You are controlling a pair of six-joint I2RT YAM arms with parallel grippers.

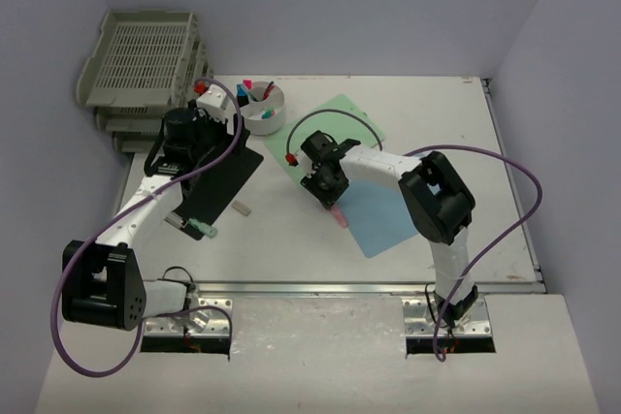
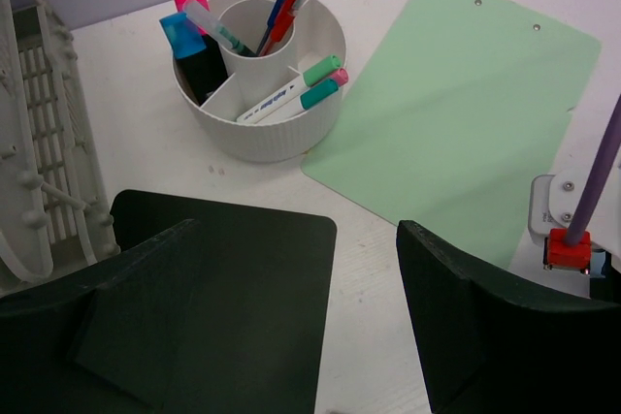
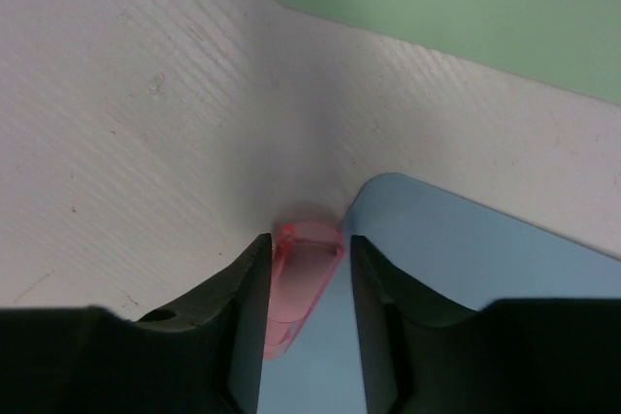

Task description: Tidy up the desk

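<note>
The white desk (image 1: pixel 291 239) carries a loose pink translucent marker-like piece (image 3: pixel 303 273), lying at the left corner of a blue sheet (image 3: pixel 466 259). My right gripper (image 3: pixel 308 239) is down over it with one finger on each side. The left finger touches the piece and a thin gap shows at the right finger, so the gripper is still open. In the top view that gripper (image 1: pixel 325 186) sits mid-desk. My left gripper (image 2: pixel 301 336) hangs open and holds nothing, above the edge of a black board (image 2: pixel 243 269).
A white round organizer (image 1: pixel 260 111) holds pens and markers at the back. A green clipboard (image 1: pixel 340 128) lies beside it. Grey stacked trays (image 1: pixel 141 65) stand at the back left. A small pale eraser-like block (image 1: pixel 242 208) and a green-capped marker (image 1: pixel 199 230) lie near the black board.
</note>
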